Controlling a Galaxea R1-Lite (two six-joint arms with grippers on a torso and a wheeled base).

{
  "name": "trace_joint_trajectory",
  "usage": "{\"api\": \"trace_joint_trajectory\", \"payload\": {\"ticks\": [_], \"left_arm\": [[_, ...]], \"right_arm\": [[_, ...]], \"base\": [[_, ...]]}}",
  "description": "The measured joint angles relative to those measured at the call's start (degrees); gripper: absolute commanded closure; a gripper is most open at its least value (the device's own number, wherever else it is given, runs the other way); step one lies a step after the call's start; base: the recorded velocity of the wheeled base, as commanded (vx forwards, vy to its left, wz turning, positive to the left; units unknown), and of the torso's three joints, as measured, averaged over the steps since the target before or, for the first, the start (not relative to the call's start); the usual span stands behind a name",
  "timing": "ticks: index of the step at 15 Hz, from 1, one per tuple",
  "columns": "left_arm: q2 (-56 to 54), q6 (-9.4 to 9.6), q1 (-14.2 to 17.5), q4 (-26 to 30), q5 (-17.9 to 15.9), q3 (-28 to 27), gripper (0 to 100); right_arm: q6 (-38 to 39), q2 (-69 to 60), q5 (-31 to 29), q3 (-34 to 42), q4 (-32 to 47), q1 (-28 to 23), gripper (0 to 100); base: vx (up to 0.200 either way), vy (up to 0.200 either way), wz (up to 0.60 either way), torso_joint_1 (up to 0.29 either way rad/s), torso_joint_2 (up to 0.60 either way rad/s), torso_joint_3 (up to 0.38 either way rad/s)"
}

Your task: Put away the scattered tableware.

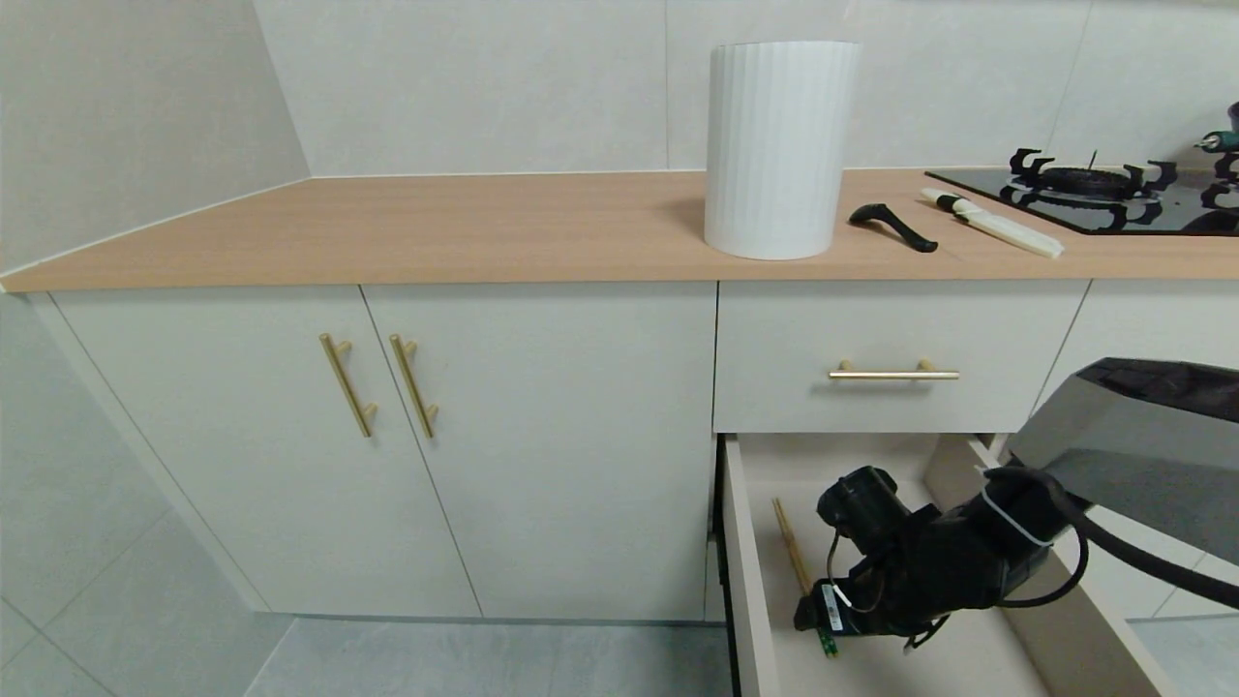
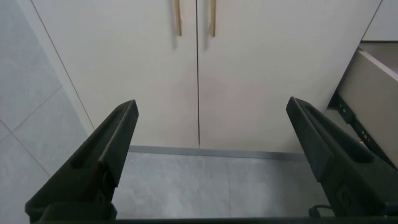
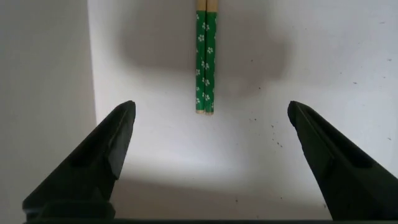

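Down in the open drawer (image 1: 743,542), the chopsticks (image 1: 792,547) lay at 11 o'clock from the right gripper (image 3: 209,111), its fingers spread wide, holding nothing

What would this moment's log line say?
right gripper open above chopsticks in drawer | left gripper open, facing cabinet | two utensils on counter

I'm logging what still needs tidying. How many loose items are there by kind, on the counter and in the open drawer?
Chopsticks, in the drawer: 2
Black utensil, on the counter: 1
White utensil, on the counter: 1
White container, on the counter: 1
Total: 5
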Motion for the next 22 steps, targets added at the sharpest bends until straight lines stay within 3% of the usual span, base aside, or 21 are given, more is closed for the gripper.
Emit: {"api": "trace_joint_trajectory", "payload": {"ticks": [7, 11, 16, 22], "left_arm": [[0.0, -0.02, 0.0, 0.0, -0.02, 0.0, 0], [0.0, -0.02, 0.0, 0.0, -0.02, 0.0, 0], [0.0, 0.0, 0.0, 0.02, -0.02, 0.0, 0], [0.0, 0.0, 0.02, 0.0, -0.02, 0.0, 0]], "right_arm": [[-1.34, -25.41, -0.24, 3.23, 7.75, 0.41, 0], [-6.51, -38.06, -1.21, 4.02, 8.84, -0.91, 0], [-9.12, -44.51, -1.23, 4.99, 8.75, -2.04, 0], [-9.47, -45.29, -1.12, 5.81, 8.19, -2.06, 0]], "base": [[0.0, 0.0, 0.0, 0.0, 0.0, 0.0], [0.0, 0.0, 0.0, 0.0, 0.0, 0.0], [0.0, 0.0, 0.0, 0.009, -0.04, -0.03], [0.0, 0.0, 0.0, 0.11, -0.38, -0.276]]}}
